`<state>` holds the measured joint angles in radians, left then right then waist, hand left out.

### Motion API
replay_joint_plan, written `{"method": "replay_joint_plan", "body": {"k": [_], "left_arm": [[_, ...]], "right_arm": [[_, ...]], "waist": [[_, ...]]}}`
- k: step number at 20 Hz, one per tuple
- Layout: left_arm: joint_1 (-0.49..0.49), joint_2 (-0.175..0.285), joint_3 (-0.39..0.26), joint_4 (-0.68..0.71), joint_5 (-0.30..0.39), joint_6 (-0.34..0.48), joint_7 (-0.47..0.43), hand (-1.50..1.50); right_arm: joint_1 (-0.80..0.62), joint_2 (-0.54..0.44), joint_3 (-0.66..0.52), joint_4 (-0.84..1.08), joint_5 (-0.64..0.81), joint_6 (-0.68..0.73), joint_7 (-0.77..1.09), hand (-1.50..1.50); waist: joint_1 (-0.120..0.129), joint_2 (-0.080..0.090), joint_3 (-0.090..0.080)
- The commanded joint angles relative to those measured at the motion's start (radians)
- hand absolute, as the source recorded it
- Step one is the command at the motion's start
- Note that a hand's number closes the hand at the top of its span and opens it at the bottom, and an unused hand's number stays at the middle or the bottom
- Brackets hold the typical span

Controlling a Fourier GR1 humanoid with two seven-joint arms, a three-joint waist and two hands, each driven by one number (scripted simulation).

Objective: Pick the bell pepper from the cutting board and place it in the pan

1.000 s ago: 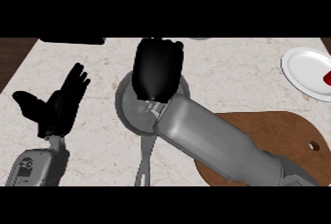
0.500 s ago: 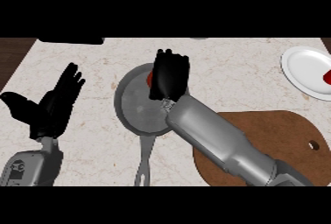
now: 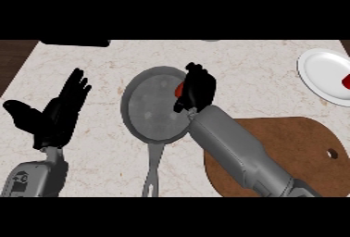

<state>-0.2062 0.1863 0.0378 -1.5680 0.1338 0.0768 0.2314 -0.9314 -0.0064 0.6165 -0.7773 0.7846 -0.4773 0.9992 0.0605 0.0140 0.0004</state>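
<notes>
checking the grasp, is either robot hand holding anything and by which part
Right robot hand curls round the bell pepper above the pan; the held part is hidden. Left robot hand is open, holding nothing.

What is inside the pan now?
The pan shows bare grey bottom. At its right rim the right hand curls round the pepper; whatever lies under it is hidden.

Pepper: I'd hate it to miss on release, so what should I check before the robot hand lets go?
1. Pepper held in right robot hand: ok, fingers curled round it.
2. Pepper over pan: ok, though close to the right rim.
3. Height above pan's floor: cannot tell.
4. Pan's floor bare: ok.
5. Left robot hand apart from pan: ok, open at the left.
6. Board free of pepper: ok.
</notes>
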Motion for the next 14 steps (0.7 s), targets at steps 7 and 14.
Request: {"method": "replay_joint_plan", "body": {"k": [7, 14], "left_arm": [[0.006, -0.002, 0.008, 0.0, -0.019, 0.015, -0.008, 0.0], [0.019, 0.003, 0.041, -0.008, -0.014, 0.037, 0.005, 0.0]], "right_arm": [[0.036, 0.006, -0.018, -0.051, -0.089, -0.396, -0.082, -1.5], [0.27, 0.006, -0.057, -0.371, -0.142, -0.519, -0.176, -1.5]], "waist": [[-0.031, -0.008, 0.001], [-0.078, -0.021, 0.001]]}}
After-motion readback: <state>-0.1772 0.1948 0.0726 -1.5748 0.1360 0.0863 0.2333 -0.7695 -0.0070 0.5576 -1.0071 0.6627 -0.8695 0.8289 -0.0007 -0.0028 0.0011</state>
